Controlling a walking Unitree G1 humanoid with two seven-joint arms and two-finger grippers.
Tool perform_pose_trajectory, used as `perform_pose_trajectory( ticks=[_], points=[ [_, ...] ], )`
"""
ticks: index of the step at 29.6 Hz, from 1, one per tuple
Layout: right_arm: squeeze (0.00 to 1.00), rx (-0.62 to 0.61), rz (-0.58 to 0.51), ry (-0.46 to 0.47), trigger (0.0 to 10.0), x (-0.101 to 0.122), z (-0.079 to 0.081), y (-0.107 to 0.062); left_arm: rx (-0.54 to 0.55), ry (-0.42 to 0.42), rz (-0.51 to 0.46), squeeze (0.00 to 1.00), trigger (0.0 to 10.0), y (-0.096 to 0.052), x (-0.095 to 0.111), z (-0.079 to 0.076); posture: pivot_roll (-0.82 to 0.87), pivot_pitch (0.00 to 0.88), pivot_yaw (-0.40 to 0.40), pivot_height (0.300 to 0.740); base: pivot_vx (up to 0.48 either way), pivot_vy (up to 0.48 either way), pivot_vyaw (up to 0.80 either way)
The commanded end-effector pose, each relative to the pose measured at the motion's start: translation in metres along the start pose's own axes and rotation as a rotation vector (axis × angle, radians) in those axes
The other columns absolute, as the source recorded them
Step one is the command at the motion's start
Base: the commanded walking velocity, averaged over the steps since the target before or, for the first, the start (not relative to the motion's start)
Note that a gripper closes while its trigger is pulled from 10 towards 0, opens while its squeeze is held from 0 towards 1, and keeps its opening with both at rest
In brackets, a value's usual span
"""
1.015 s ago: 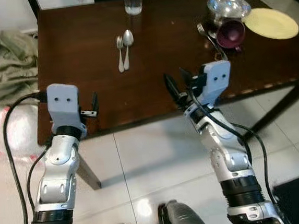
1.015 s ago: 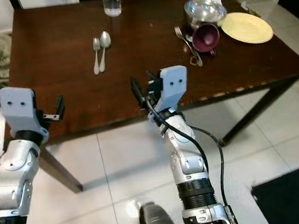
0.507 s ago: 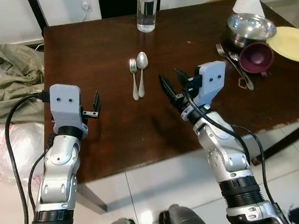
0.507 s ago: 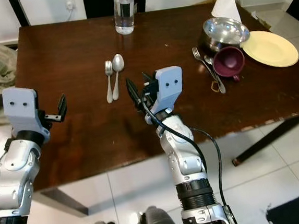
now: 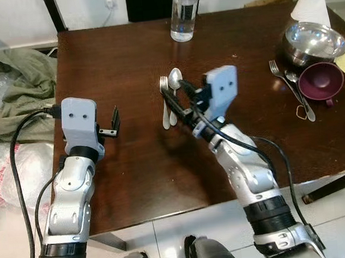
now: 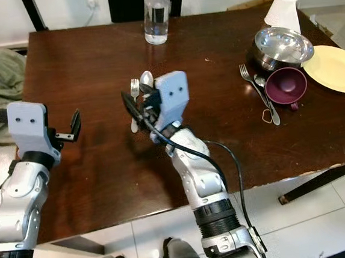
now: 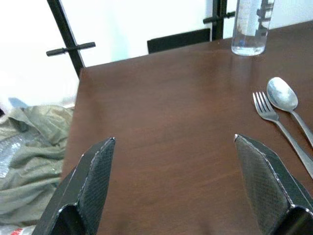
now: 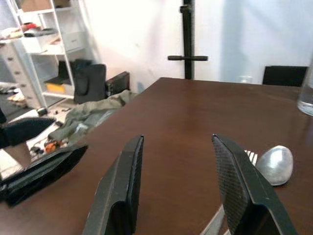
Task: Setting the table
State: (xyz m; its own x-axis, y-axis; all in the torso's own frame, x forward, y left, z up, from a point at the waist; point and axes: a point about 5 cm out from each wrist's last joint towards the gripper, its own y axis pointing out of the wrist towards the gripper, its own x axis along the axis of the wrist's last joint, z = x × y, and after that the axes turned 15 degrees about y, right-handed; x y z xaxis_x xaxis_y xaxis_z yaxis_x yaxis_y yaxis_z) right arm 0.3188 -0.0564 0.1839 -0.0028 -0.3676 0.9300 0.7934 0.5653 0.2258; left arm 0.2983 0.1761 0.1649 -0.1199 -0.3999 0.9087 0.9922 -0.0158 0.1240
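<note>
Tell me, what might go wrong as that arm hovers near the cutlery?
The right gripper, fingers open, hangs over the fork and spoon, which lie close together; it might nudge one askew or catch both. The water bottle stands just beyond them, so a far reach could perhaps tip it.

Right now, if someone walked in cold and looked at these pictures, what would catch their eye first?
Probably the right end effector, fingers open, hovering over a fork and spoon lying side by side mid-table. Next, the cluster at the table's right end: a steel bowl, a purple cup and a yellow plate. The left end effector waits open over the table's left edge.
</note>
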Motion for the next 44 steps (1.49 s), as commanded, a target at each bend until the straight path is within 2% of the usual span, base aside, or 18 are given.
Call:
perform_pose_trajectory(
  ticks=[1,7,10,12,15,18,20,24,30,31,32,35,36,37,41,43,44],
  points=[
    [0.0,-0.003,0.046,-0.009,10.0,-0.007,0.0,0.002,-0.007,-0.004,0.008,0.0,10.0,-0.001,-0.001,0.001,-0.07,0.054,0.025,0.74,0.0,0.0,0.0],
    [0.0,-0.054,0.14,-0.013,10.0,-0.024,-0.001,0.009,-0.028,-0.02,0.017,0.0,10.0,-0.001,-0.002,0.002,-0.06,0.058,0.025,0.74,0.0,0.0,0.0],
    [0.0,-0.085,0.163,-0.004,10.0,-0.028,-0.004,0.01,-0.029,-0.019,0.017,0.0,10.0,-0.001,-0.001,0.002,-0.06,0.058,0.025,0.74,0.0,0.0,0.0],
    [0.0,-0.14,0.217,0.018,10.0,-0.039,-0.011,0.014,-0.036,-0.019,0.019,0.0,10.0,-0.003,-0.001,0.003,-0.05,0.065,0.023,0.74,0.0,0.0,0.0],
    [0.0,-0.135,0.268,0.015,10.0,-0.047,-0.012,0.022,-0.041,-0.011,0.025,0.0,10.0,-0.007,-0.003,0.007,-0.03,0.073,0.019,0.74,0.0,0.0,0.0],
    [0.0,-0.135,0.268,0.015,10.0,-0.047,-0.012,0.022,-0.041,-0.011,0.025,0.0,10.0,-0.007,-0.003,0.007,-0.03,0.073,0.019,0.74,0.0,0.0,0.0],
    [0.0,-0.134,0.317,-0.01,10.0,-0.054,-0.011,0.029,-0.041,-0.002,0.032,0.0,10.0,-0.013,-0.005,0.012,0.0,0.084,0.01,0.74,0.0,0.0,0.0],
    [0.0,-0.164,0.35,-0.03,10.0,-0.058,-0.012,0.034,-0.039,0.003,0.036,0.0,10.0,-0.019,-0.005,0.015,0.01,0.089,0.006,0.74,0.0,0.0,0.0],
    [0.0,-0.231,0.355,-0.042,10.0,-0.058,-0.018,0.038,-0.036,0.008,0.042,0.0,10.0,-0.025,-0.005,0.018,0.04,0.102,-0.003,0.74,0.0,0.0,0.0],
    [0.0,-0.279,0.354,-0.053,10.0,-0.058,-0.025,0.038,-0.031,0.012,0.048,0.0,10.0,-0.03,-0.005,0.02,0.06,0.113,-0.007,0.74,0.0,0.0,0.0],
    [0.0,-0.33,0.356,-0.062,9.4,-0.057,-0.031,0.037,-0.027,0.017,0.055,0.0,10.0,-0.035,-0.005,0.022,0.07,0.121,-0.007,0.74,0.0,0.0,0.0],
    [0.0,-0.364,0.359,-0.067,9.3,-0.058,-0.036,0.036,-0.025,0.021,0.061,0.0,10.0,-0.038,-0.005,0.023,0.07,0.123,-0.007,0.74,0.0,0.0,0.0],
    [0.0,-0.395,0.358,-0.08,8.7,-0.057,-0.04,0.035,-0.023,0.024,0.066,0.0,10.0,-0.041,-0.005,0.025,0.08,0.132,-0.007,0.74,0.0,0.0,0.0],
    [0.0,-0.477,0.335,-0.1,8.7,-0.054,-0.051,0.032,-0.021,0.031,0.076,0.0,10.0,-0.048,-0.005,0.028,0.1,0.149,-0.003,0.74,0.0,0.0,0.0],
    [0.0,-0.51,0.317,-0.106,8.9,-0.051,-0.055,0.031,-0.021,0.034,0.08,0.0,10.0,-0.05,-0.004,0.029,0.1,0.152,-0.002,0.74,0.0,0.0,0.0],
    [0.0,-0.553,0.242,-0.107,10.0,-0.041,-0.062,0.032,-0.023,0.041,0.087,0.0,10.0,-0.054,-0.003,0.032,0.11,0.162,0.006,0.74,0.0,0.0,0.0],
    [0.0,-0.549,0.204,-0.091,10.0,-0.036,-0.062,0.033,-0.024,0.045,0.09,0.0,10.0,-0.056,-0.003,0.033,0.11,0.166,0.01,0.74,0.0,0.0,0.0]
  ],
)
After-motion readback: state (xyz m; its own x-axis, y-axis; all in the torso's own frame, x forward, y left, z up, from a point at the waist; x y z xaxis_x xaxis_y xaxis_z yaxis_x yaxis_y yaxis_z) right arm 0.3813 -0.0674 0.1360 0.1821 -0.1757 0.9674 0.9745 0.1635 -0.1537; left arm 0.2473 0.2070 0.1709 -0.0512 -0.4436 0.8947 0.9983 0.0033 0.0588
